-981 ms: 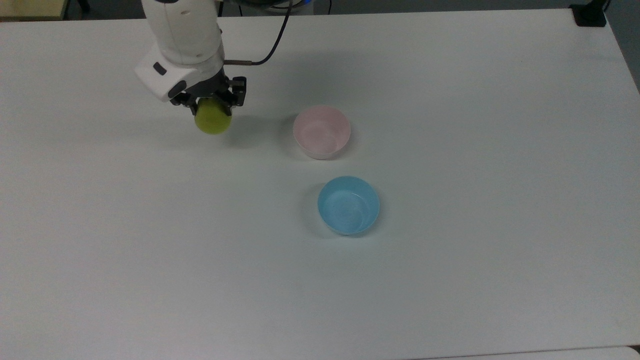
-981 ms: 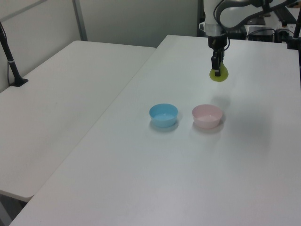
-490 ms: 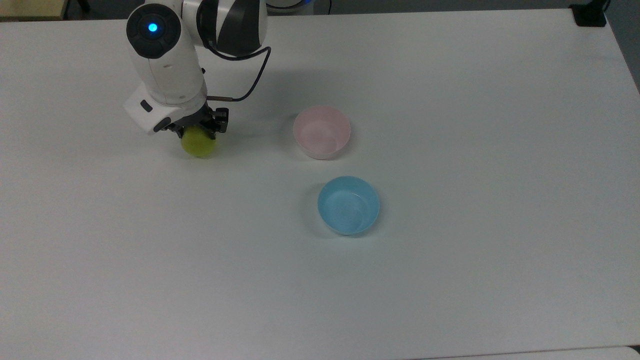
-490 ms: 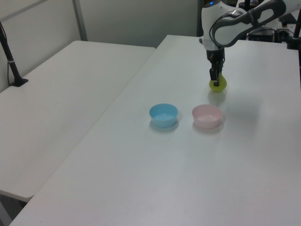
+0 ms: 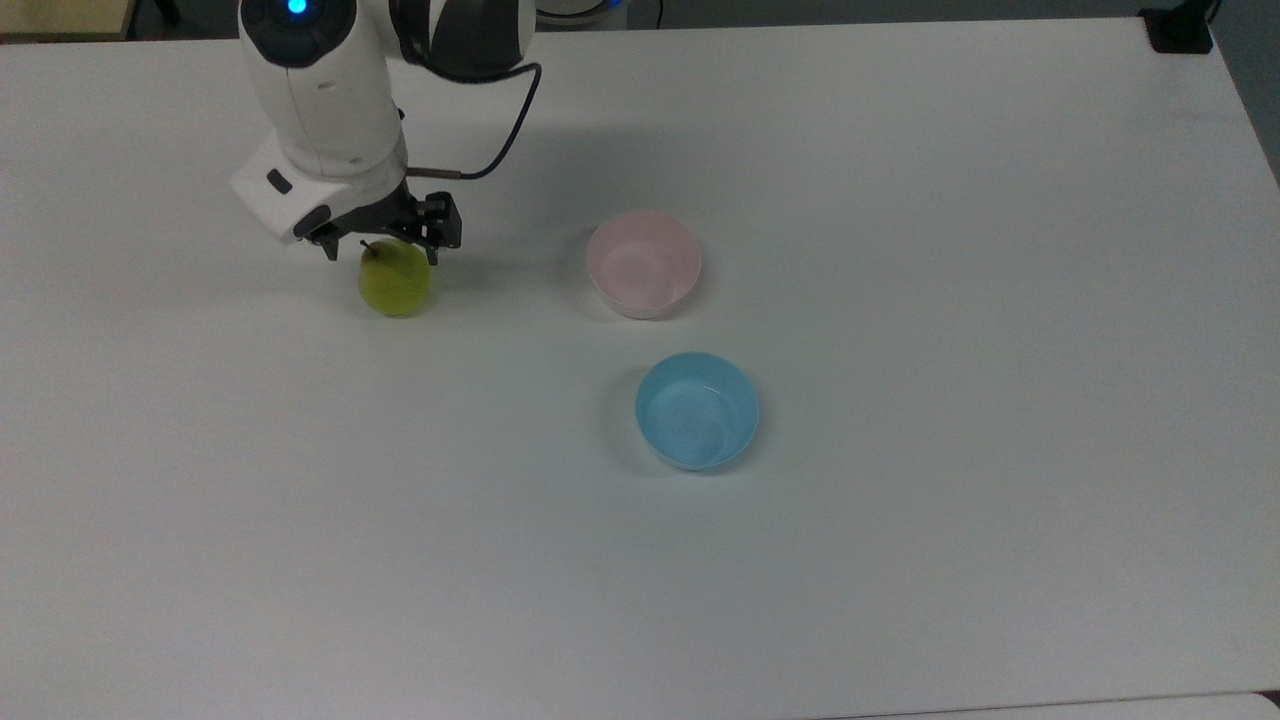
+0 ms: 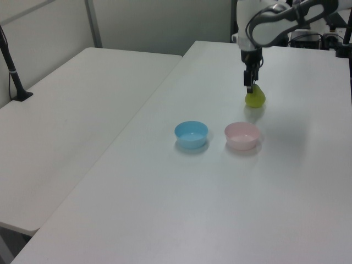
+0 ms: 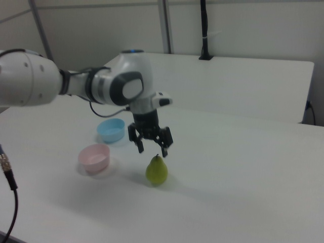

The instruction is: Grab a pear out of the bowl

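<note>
1. We see the pear (image 5: 395,281) standing upright on the white table (image 5: 900,560), stem up; it sits well to the top view's left of the pink bowl (image 5: 643,263), not in it.
2. The gripper (image 7: 151,146) hangs just above the pear, its two fingers spread apart on either side of the stem; in the right view there is a clear gap between the fingertips and the fruit, so nothing is pinched.
3. In the left view the gripper (image 6: 249,88) points down at the pear (image 6: 255,98), which lies farther from the camera than the pink bowl (image 6: 242,135).
4. The pink bowl holds nothing; the blue bowl (image 5: 697,410) stands near it, lower in the top view, also holding nothing; in the right view the pink bowl (image 7: 94,157) is to the left of the pear (image 7: 156,170), and the blue bowl (image 7: 111,130) sits beyond it.
5. The white arm (image 5: 325,95) reaches in from the top edge of the top view, left of centre, a black cable (image 5: 505,150) looping off its wrist.
</note>
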`<action>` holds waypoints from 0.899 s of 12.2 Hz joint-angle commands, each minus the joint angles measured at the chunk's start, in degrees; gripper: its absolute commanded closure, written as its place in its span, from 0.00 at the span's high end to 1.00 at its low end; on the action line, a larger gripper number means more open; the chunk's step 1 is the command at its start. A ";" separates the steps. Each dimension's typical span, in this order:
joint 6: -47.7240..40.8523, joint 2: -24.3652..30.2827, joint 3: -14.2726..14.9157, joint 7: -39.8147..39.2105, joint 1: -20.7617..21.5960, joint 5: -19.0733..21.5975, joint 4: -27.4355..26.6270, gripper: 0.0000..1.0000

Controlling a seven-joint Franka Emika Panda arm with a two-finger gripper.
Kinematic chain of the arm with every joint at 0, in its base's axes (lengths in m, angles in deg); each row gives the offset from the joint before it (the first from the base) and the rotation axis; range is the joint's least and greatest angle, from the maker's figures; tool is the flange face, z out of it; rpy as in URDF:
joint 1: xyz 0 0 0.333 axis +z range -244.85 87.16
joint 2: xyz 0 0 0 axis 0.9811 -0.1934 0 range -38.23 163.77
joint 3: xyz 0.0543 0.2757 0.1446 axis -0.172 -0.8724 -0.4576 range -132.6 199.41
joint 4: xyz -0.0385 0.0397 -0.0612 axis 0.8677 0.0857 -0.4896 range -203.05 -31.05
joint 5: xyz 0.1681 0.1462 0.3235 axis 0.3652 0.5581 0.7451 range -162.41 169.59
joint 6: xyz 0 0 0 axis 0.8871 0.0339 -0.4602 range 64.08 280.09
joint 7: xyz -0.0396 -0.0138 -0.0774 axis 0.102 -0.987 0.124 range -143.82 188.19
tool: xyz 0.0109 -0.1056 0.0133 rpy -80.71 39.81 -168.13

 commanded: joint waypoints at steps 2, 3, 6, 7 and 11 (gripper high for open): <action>-8.59 10.56 -0.65 4.05 6.52 -0.05 -0.95 1.00; -10.69 12.57 -0.65 8.07 9.58 0.03 -0.95 1.00; -15.18 17.06 -0.65 12.93 15.49 0.65 0.62 1.00; -15.37 17.94 -0.65 13.47 16.02 0.74 0.81 1.00; -17.21 20.41 -0.56 15.41 15.59 2.58 0.98 1.00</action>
